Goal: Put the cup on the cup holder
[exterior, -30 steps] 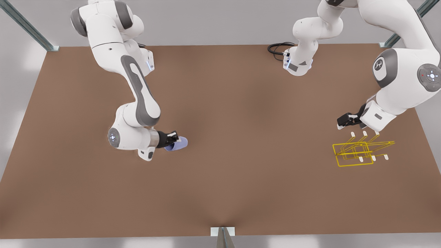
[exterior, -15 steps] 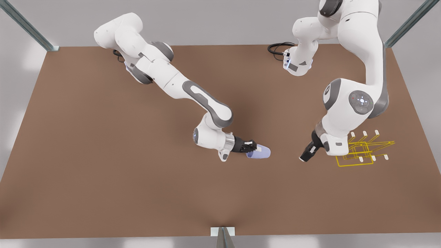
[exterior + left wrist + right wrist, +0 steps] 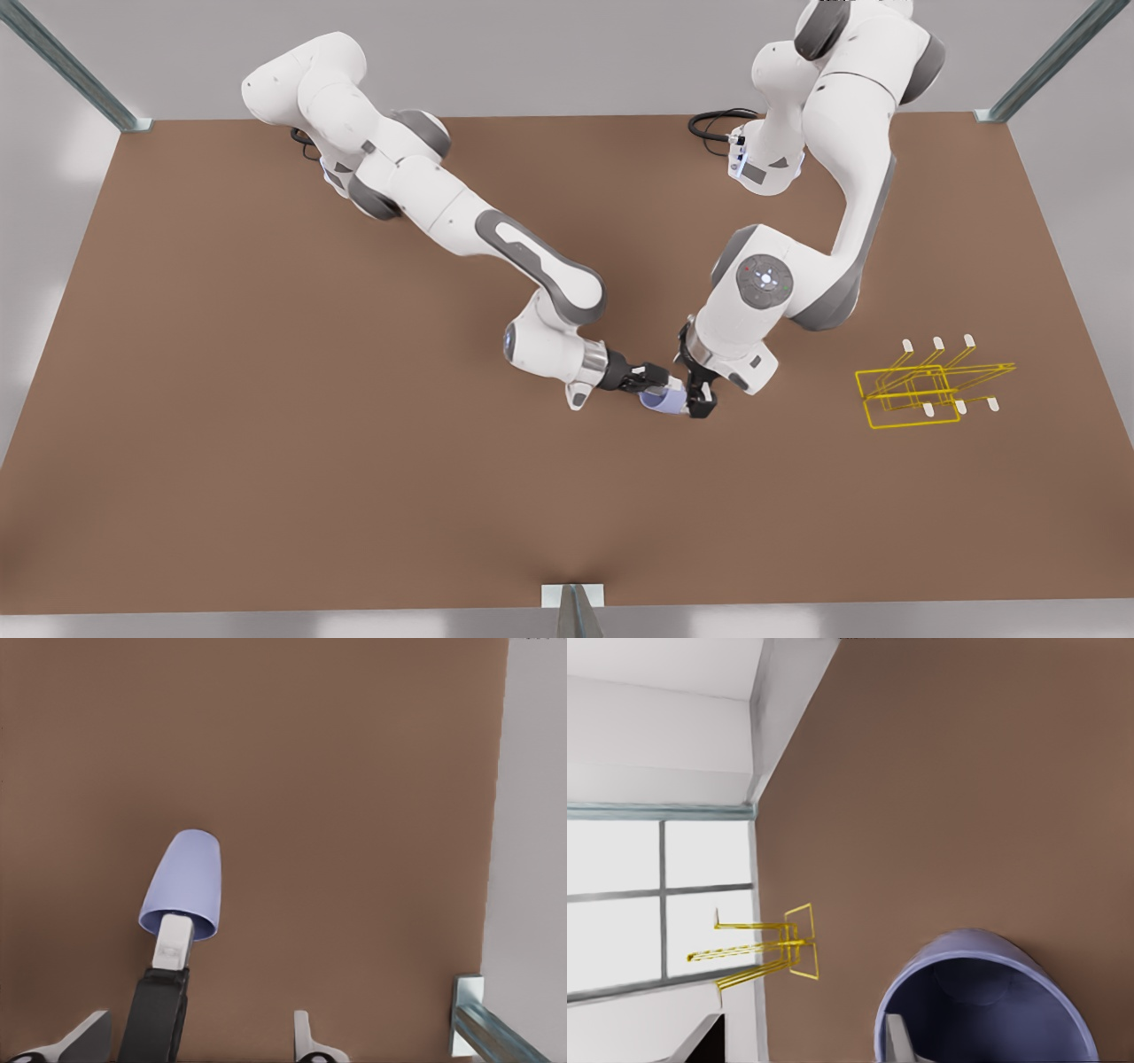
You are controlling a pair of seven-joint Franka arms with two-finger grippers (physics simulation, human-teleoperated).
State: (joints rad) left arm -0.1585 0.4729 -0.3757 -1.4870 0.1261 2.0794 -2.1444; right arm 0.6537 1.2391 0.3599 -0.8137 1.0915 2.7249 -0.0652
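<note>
The pale lavender cup (image 3: 666,403) lies on its side just above the brown table, near the middle. My left gripper (image 3: 657,381) reaches in from the front view's left and is shut on the cup's rim. In the left wrist view one black finger (image 3: 162,1001) with a white pad presses on the rim of the cup (image 3: 184,881), whose narrow end points away. My right gripper (image 3: 695,392) is open, a black finger on each side of the cup's other end. The cup (image 3: 992,1019) looms close in the right wrist view. The yellow wire cup holder (image 3: 921,390) (image 3: 775,948) stands far to the front view's right.
The brown table (image 3: 266,443) stretches wide around both arms. A black cable (image 3: 716,124) coils by the right arm's base at the back edge. Metal frame posts (image 3: 75,71) stand at the back corners, and a bracket (image 3: 573,595) sits at the middle of the front edge.
The left arm carried the cup from the front view's left to the table's middle and held there. The right arm swung away from the cup holder until its fingers flanked the cup.
</note>
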